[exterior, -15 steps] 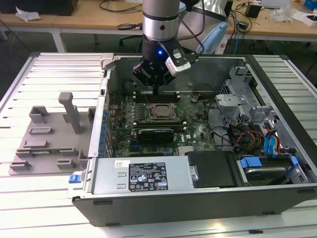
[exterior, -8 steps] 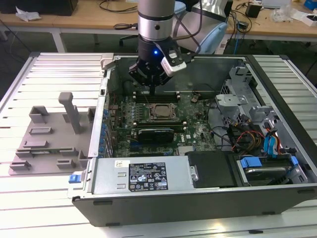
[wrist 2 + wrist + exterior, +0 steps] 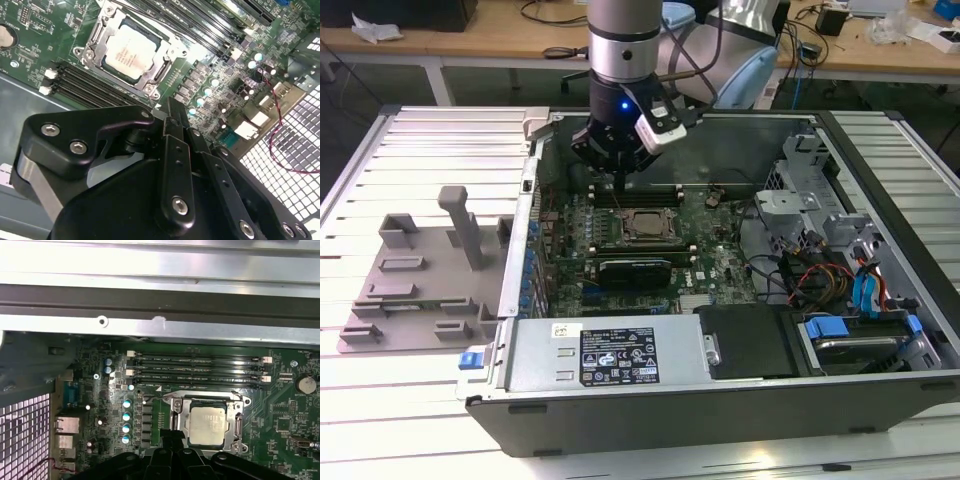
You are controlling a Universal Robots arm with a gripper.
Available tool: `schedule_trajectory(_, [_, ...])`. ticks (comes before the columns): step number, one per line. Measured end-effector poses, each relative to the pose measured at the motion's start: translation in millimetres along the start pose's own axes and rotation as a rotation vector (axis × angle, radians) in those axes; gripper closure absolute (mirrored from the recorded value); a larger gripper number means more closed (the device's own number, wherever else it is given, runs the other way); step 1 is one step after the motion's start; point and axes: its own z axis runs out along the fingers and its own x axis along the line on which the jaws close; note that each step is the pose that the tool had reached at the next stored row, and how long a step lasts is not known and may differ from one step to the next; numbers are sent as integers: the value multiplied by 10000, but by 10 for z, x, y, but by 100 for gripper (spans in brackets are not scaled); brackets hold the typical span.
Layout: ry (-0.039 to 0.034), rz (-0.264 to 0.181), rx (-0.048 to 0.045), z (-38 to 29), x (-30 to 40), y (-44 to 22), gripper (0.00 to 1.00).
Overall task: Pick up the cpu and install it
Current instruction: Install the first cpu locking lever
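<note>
The cpu [image 3: 642, 226] is a small square chip with a pale silvery top. It lies flat inside the metal-framed socket [image 3: 665, 236] on the green motherboard [image 3: 720, 265] of the open computer case. Both wrist views show it seated in the socket, the cpu [image 3: 131, 51] and the cpu [image 3: 207, 426]. My gripper [image 3: 620, 184] hangs just above the board, over the memory slots [image 3: 650, 196] behind the socket. Its black fingers [image 3: 176, 131] are shut together with nothing between them, and the gripper [image 3: 172, 436] tip ends a short way from the socket's edge.
A grey plastic tray with upright posts [image 3: 420, 290] lies on the slatted table at the exterior view's left. The case walls [image 3: 525, 250] ring the board. A power supply [image 3: 610, 355] fills the case front. A drive cage and cables [image 3: 840, 270] crowd the right.
</note>
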Motion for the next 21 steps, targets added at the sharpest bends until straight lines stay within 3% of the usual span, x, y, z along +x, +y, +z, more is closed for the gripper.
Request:
schedule_trajectory(10, [0,-1,1,4,111,13,89])
schedule_trajectory(21, [0,-1,0,8,167,15,89])
